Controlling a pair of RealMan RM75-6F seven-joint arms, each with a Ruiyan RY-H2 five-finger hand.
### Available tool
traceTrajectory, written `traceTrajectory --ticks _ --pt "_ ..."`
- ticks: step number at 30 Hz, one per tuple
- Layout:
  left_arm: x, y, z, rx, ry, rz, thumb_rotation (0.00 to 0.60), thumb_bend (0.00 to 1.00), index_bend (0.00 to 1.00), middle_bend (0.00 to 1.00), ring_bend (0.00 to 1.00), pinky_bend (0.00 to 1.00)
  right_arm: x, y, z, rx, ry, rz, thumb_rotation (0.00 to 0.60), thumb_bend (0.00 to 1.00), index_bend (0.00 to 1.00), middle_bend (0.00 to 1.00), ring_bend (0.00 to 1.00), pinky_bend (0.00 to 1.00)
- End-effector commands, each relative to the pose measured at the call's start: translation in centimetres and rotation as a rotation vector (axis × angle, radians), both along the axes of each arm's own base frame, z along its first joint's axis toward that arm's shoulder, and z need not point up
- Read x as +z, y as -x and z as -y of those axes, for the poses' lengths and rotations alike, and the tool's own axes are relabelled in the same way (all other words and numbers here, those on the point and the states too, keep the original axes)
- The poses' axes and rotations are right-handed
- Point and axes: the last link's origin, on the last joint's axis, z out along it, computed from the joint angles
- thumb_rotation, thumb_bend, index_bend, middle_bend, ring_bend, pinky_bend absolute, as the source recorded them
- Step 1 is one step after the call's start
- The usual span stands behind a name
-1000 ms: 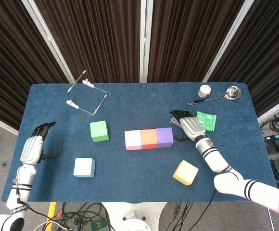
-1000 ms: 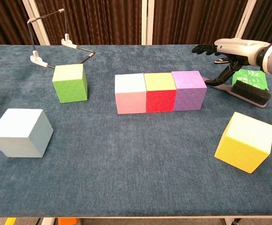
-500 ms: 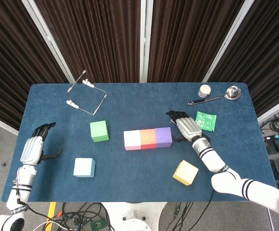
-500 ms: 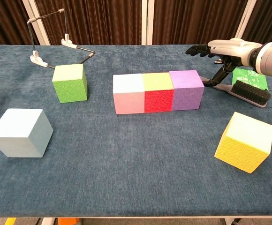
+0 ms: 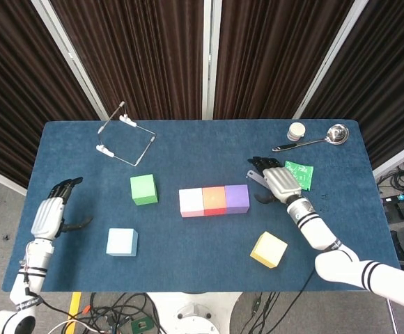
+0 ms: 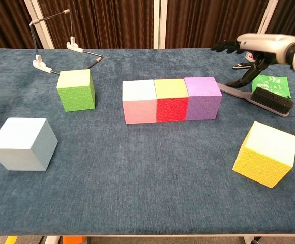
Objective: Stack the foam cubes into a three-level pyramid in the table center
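The right hand (image 5: pixel 280 182) hovers over the blue counter (image 5: pixel 202 268) with its fingers spread apart and nothing in them, palm down; in the chest view it hangs above the handle end of a black brush (image 6: pixel 263 97) that lies on the cloth beneath it. Just to the hand's left sits a row of three foam cubes touching side by side: the purple cube (image 5: pixel 237 198) nearest the hand, then the red cube (image 5: pixel 214 200), then the pink cube (image 5: pixel 191 202) farthest from it. The yellow cube (image 5: pixel 269 250) lies alone on the near side of that hand, tilted at an angle to the row. Just on the hand's far-right side lies a green packet (image 5: pixel 299 174), and farther back from it a ladle (image 5: pixel 313 140) and a small white jar (image 5: pixel 297 131). The left hand (image 5: pixel 51 214) hangs at the counter's left edge, fingers loosely apart and holding nothing. The light blue cube (image 5: pixel 122 242) stands to its right and slightly nearer, and the green cube (image 5: pixel 143 189) stands farther right and back, well apart from the row. A wire frame (image 5: pixel 125 141) rests beyond the green cube.
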Motion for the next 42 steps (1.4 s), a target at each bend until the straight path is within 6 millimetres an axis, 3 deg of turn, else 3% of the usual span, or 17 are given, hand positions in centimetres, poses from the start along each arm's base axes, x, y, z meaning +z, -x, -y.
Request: traceTrajectory --ticks 1,6,9,16,24,33,42 --pt "0.3 -0.2 -0.2 -0.004 -0.007 0.016 0.6 0.19 0.11 0.14 0.05 0.1 2.3 -0.3 -0.4 0.019 0.031 0.011 0.6 0.21 0.0 0.02 0.0 0.0" --pt "0.8 -0.9 -0.6 -0.012 -0.014 0.069 0.6 0.19 0.11 0.3 0.05 0.1 6.0 -1.2 -1.2 0.059 0.096 0.048 0.6 0.2 0.0 0.05 0.0 0.0" --pt "1.2 -1.4 -1.0 -0.024 -0.028 0.082 0.6 0.19 0.11 0.33 0.06 0.1 7.6 -1.4 -1.8 0.071 0.116 0.069 0.6 0.2 0.0 0.05 0.0 0.0" --pt "1.2 -3.8 -2.6 -0.098 0.006 0.073 0.6 0.2 0.11 0.28 0.06 0.1 10.3 -1.0 -3.3 0.082 0.149 0.096 0.6 0.2 0.0 0.06 0.0 0.0" --pt "-1.4 -7.1 -6.1 -0.14 0.103 0.084 0.6 0.19 0.11 0.21 0.06 0.1 13.3 0.0 -4.4 0.067 0.212 0.146 0.6 0.19 0.0 0.06 0.0 0.0" --pt "-5.5 -7.8 -8.7 -0.14 0.223 -0.035 0.6 0.19 0.11 0.16 0.06 0.1 14.0 1.5 -4.5 0.036 0.219 0.154 0.6 0.19 0.0 0.06 0.0 0.0" --pt "-6.1 -7.4 -9.9 -0.107 0.239 -0.082 0.6 0.19 0.11 0.16 0.05 0.1 13.4 2.5 -4.1 0.016 0.205 0.166 0.6 0.19 0.0 0.06 0.0 0.0"
